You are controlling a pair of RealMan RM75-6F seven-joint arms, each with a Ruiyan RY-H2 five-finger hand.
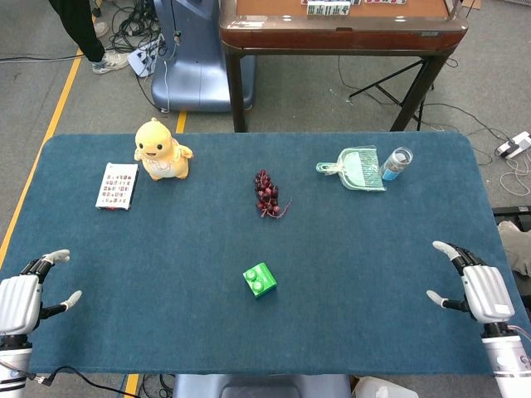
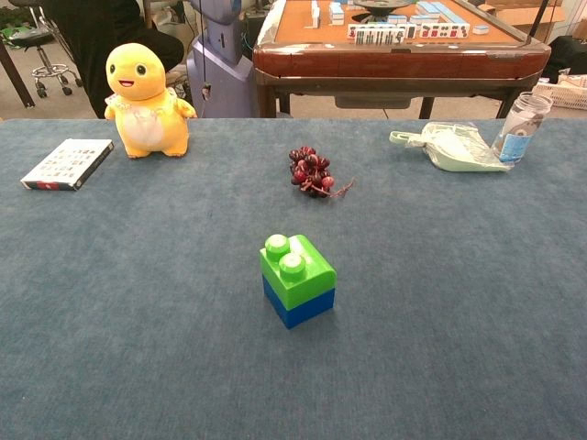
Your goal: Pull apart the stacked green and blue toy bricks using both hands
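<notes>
While the green brick [image 2: 296, 266] sits stacked on the blue brick [image 2: 300, 306], grapes [image 1: 267, 194] lie well beyond. Left hand [image 1: 23, 297] and right hand [image 1: 474, 286] hover at the table's [image 1: 348, 332] near corners, fingers spread, holding nothing.

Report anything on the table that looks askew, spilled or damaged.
Nothing is spilled or damaged. The green brick sits squarely on the blue brick, the stack turned at an angle to the table edge. The clear bottle stands upright beside the dustpan.

Both views are evenly and brightly lit from above, with only soft, short shadows under the stacked bricks [image 2: 297, 280] and the yellow duck toy [image 2: 147, 102]. The blue surface [image 2: 138, 293] shows no glare. Focus is sharp throughout; the head view bows slightly at its edges.
</notes>
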